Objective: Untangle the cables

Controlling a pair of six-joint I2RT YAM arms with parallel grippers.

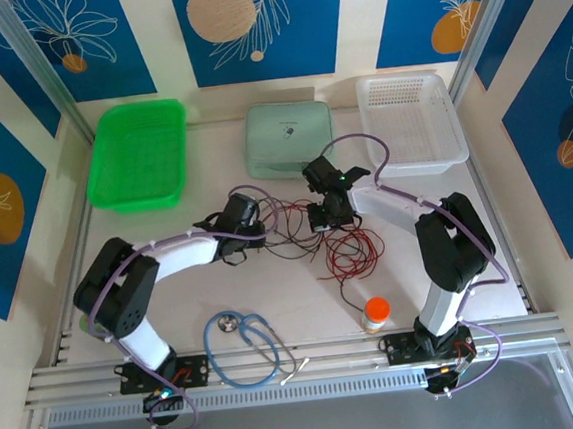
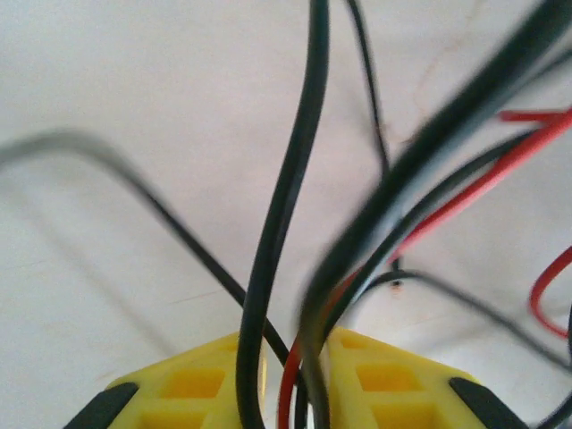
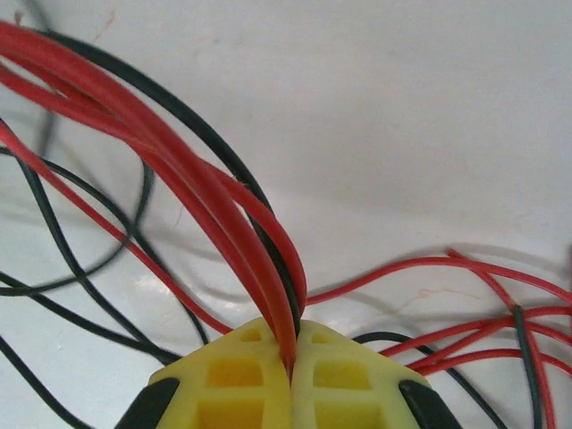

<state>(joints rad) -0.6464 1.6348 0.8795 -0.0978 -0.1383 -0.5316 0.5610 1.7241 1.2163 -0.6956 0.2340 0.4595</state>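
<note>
Cables (image 1: 350, 254): red and black strands tangled at mid-counter (image 1: 305, 311), between the 2 arms.
Left claw (image 2: 290, 353): part open around a bunch of black cables (image 2: 284, 197) with 1 red strand among them. Once shut, it could anchor this side so the rest can be drawn away.
Right claw (image 3: 292, 349): pinched shut on several red cables (image 3: 223, 206), which arch up from its tips. This looks like a grip for pulling red clear of black.
Spacing: the top view shows the 2 claws near each other over the tangle, with slack in the cables between them.
Obstruction: black strands cross the red ones beside both claws.
Surroundings, near side: stethoscope (image 1: 248, 343); orange-capped bottle (image 1: 377, 314), near the red loops.
Surroundings, far edge: green basket (image 1: 139, 152); pale lidded box (image 1: 288, 139); clear tray (image 1: 409, 118).
</note>
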